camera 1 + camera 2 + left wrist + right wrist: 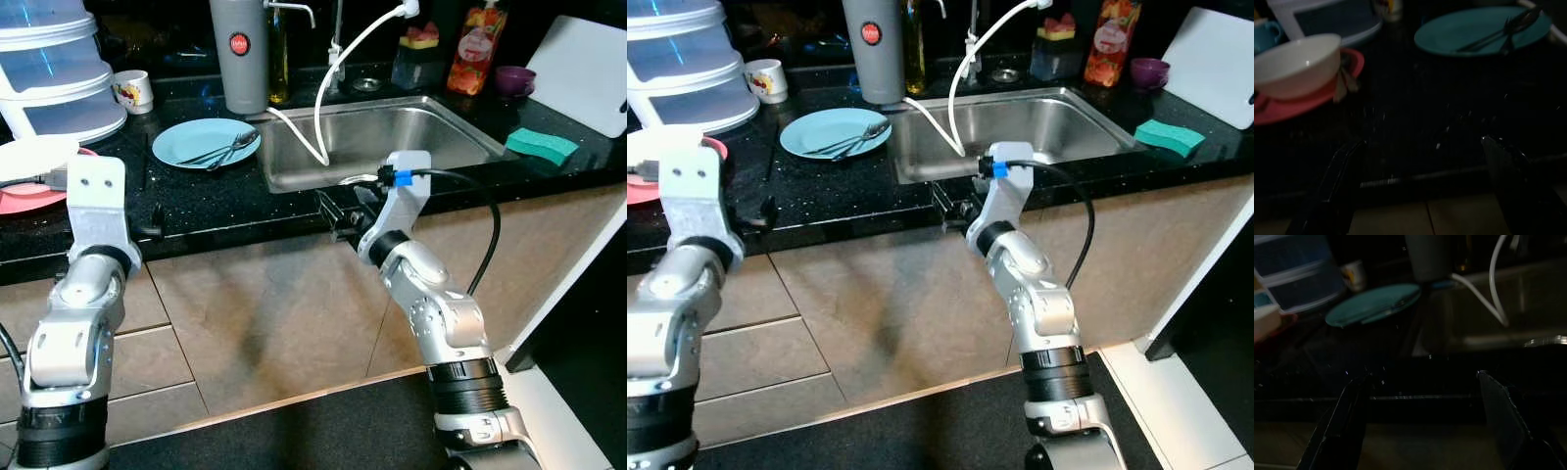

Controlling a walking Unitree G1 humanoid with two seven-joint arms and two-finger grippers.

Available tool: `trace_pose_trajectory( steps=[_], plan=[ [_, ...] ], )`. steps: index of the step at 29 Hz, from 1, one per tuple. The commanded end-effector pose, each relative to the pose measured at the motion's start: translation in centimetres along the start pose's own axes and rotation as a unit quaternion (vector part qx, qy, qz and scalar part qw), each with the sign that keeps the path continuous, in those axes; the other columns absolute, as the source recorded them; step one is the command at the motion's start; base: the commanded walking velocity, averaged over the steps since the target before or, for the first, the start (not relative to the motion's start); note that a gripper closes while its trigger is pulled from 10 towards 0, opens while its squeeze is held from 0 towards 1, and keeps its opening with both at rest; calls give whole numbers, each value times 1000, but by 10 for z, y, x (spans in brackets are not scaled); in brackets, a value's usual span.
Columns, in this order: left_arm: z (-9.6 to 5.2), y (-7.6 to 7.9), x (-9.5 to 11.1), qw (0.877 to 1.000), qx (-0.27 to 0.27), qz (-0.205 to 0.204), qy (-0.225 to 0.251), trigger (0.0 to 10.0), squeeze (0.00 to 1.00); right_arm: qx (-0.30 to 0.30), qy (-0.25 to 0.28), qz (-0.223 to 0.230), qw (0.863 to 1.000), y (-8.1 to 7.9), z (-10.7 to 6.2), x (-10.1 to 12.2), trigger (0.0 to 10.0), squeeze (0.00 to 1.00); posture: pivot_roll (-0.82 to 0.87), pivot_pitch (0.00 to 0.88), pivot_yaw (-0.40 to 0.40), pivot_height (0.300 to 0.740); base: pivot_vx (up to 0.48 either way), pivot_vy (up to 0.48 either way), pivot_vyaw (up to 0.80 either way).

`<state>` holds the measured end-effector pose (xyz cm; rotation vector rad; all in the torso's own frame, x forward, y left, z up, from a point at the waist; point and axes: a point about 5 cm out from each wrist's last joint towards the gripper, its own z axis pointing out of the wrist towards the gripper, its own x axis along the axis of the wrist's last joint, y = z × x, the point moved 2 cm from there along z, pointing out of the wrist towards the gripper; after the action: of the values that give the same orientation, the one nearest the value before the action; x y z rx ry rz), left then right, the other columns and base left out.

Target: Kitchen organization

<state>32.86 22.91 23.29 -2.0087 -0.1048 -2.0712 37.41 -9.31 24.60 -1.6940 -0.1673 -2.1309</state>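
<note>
On the speckled black bench, a round teal plate carrying metal cutlery lies at nine o'clock of the steel sink. Both the left pincer and the right pincer hover spread at the bench edge, holding nothing.

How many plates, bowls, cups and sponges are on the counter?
Plates: 2, a blue plate holding cutlery and a pink plate
Bowls: 2, a white bowl on the pink plate and a purple bowl
Cups: 2, a white mug and a blue mug
Sponges: 1, a green sponge
Total: 7
</note>
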Motion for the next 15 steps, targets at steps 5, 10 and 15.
trace_pose_trajectory(
  steps=[5,10,15],
  plan=[
    [-10,22,3,999,-46,-29,5,10000,0,-47,-30,11,998,12,-3,-15,10000,0,7,60,21,740,0,0,0],
    [-13,37,6,995,-77,-55,24,10000,0,-67,-37,14,997,19,-5,-18,10000,0,6,62,24,740,0,0,800],
    [-14,38,5,996,-79,-38,24,10000,0,-75,-39,9,996,23,-6,-19,10000,0,6,62,26,740,0,0,800]
  ],
)
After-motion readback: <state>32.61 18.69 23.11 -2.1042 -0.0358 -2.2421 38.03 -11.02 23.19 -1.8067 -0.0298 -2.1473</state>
